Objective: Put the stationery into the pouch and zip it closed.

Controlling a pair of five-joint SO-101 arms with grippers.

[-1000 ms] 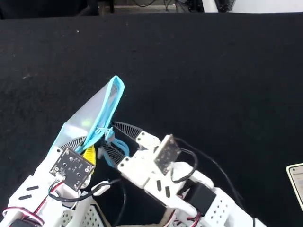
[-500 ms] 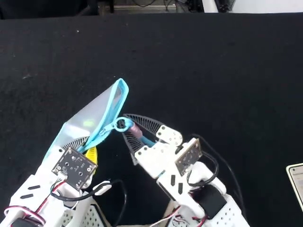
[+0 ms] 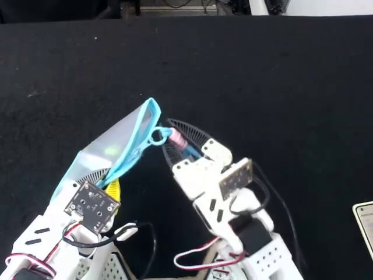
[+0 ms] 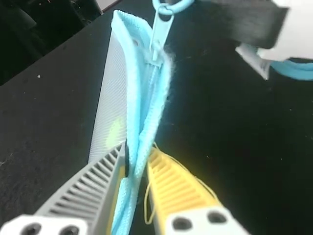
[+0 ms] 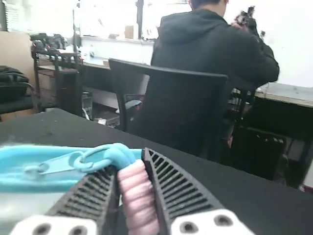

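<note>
A translucent pouch [image 3: 111, 143] with a light-blue zipper edge is held up off the black table. My left gripper [image 3: 108, 178], with one grey and one yellow finger, is shut on the pouch's near end [image 4: 136, 149]. The zip slider [image 4: 156, 49] sits close to the pouch's far end. Its blue ring [image 5: 105, 154] carries a pink tag [image 3: 176, 140]. My right gripper [image 3: 175, 140] is shut on that pink tag [image 5: 134, 196], just beside the pouch's far tip. The zipper tape [image 5: 29, 183] runs from the ring. The pouch's contents are not visible.
A phone lies at the table's right edge. The wide black table surface [image 3: 262, 76] stretches beyond both arms. In the left wrist view the right gripper's black finger [image 4: 244, 19] hangs near the slider.
My right gripper has moved away from the left arm along the zipper, pulling the pink tag and slider from the pouch's near part to its far end. The left arm has stayed put.
</note>
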